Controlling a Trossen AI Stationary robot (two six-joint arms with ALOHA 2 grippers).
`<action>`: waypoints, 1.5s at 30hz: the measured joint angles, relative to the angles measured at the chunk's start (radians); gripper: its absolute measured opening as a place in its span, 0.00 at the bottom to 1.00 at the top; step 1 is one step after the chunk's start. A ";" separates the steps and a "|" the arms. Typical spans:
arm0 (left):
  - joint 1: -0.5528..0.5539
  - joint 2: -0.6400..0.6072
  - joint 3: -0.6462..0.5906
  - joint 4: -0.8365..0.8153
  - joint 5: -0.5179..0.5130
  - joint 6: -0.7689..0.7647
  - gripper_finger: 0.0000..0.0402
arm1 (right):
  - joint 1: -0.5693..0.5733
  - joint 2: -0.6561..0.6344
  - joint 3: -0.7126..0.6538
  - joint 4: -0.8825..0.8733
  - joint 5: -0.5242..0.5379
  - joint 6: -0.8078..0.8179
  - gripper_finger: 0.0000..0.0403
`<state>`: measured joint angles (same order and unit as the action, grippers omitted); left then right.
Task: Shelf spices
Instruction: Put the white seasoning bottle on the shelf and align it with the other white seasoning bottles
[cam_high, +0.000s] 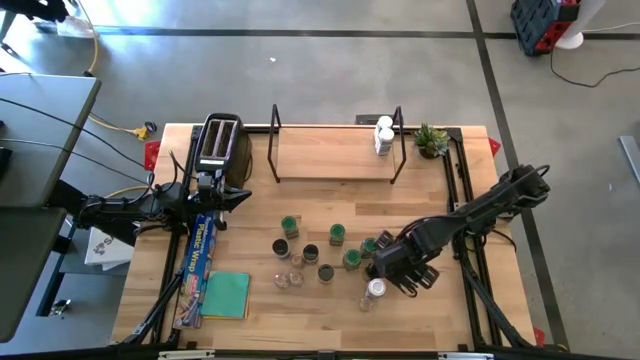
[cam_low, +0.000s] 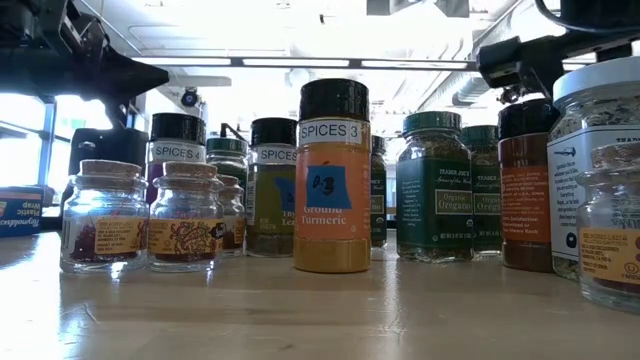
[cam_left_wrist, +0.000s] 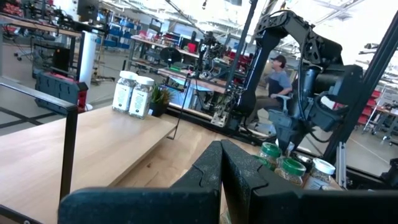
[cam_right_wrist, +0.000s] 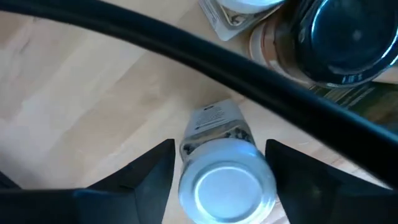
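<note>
Your right gripper (cam_right_wrist: 221, 163) straddles a white-lidded spice jar (cam_right_wrist: 227, 180), fingers apart, not yet touching. Your left gripper (cam_left_wrist: 221, 163) waits closed beside the toaster (cam_high: 218, 143).

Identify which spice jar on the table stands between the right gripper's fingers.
A white-lidded jar, not the one nearest the table's front edge, stands between the right gripper's fingers; the other loose jars stand outside them.

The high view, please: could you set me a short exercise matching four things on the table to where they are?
Things:
1. toaster
2. plant
3. green cloth
4. white-lidded jar

Places:
A. beside the right gripper
B. far right corner of the table
C. near left part of the table, beside the plastic wrap box
D. left of the shelf

Pairs: 1-D, 2-B, 3-C, 4-A
</note>
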<state>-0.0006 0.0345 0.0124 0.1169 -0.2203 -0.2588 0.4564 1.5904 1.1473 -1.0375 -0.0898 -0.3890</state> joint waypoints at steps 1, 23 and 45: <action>0.000 0.000 0.000 0.000 0.000 0.000 0.00 | 0.000 0.003 0.000 -0.001 -0.010 0.020 0.57; 0.000 0.000 0.000 0.000 0.000 0.000 0.00 | -0.224 -0.001 0.000 -0.054 -0.052 0.404 0.35; 0.000 0.000 0.000 0.000 0.000 0.000 0.00 | -0.364 -0.093 0.144 -0.307 -0.131 0.265 0.66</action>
<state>-0.0006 0.0345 0.0124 0.1173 -0.2200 -0.2588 0.0925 1.4971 1.2910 -1.3441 -0.2213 -0.1242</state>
